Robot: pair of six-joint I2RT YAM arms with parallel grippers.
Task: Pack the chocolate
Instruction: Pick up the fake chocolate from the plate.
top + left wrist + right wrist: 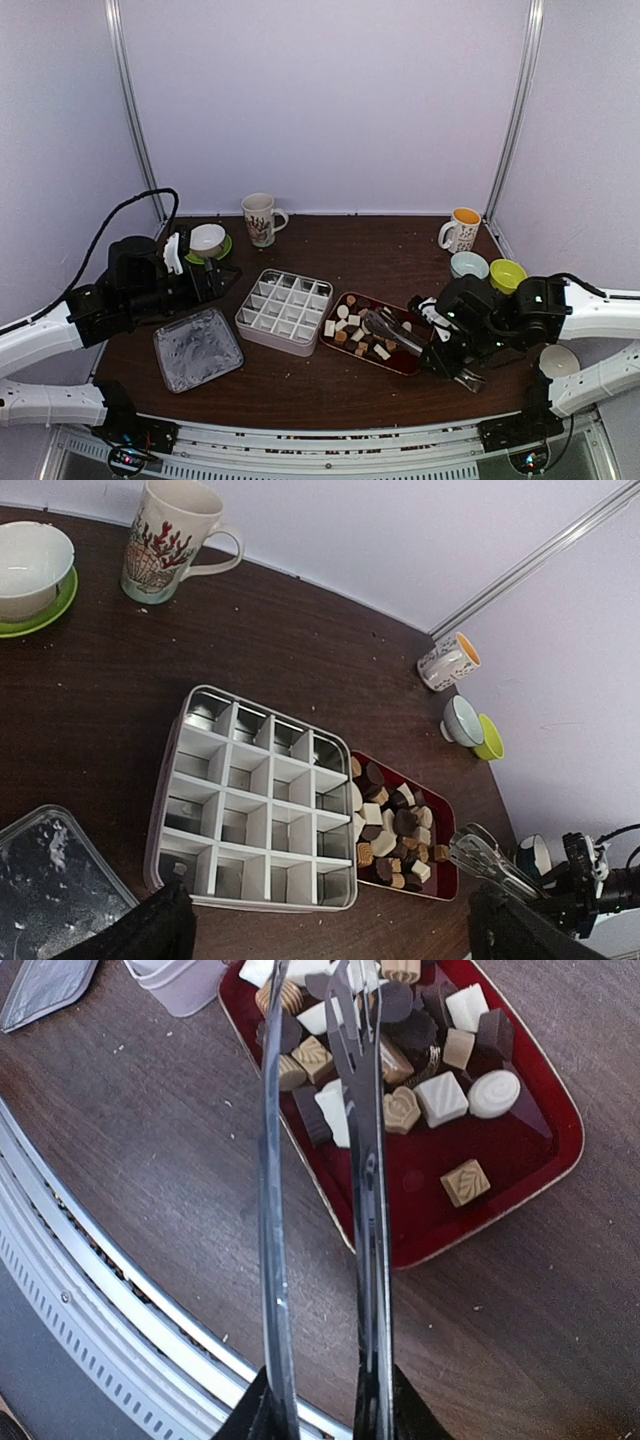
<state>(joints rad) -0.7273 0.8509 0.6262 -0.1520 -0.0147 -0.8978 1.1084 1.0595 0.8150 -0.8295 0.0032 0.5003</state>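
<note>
You see white shells and black joints on the left arm [40, 335] and right arm [600, 312]; a black cable [120, 215] loops off the left, and green lights [537, 298] dot the right.

A: Backdrop?
B: Plain pale walls [330, 100] on three sides, metal posts [135, 110] in the back corners. Light's soft and even.
A: Surface?
B: Dark wood table [350, 250] under the right fingers [250, 1420], slotted metal rail [90, 1290] just beside them.

The top camera looks down on the whole table [380, 240]. Both wrist cameras sit closer, and both see the red tray [530, 1145].
</note>
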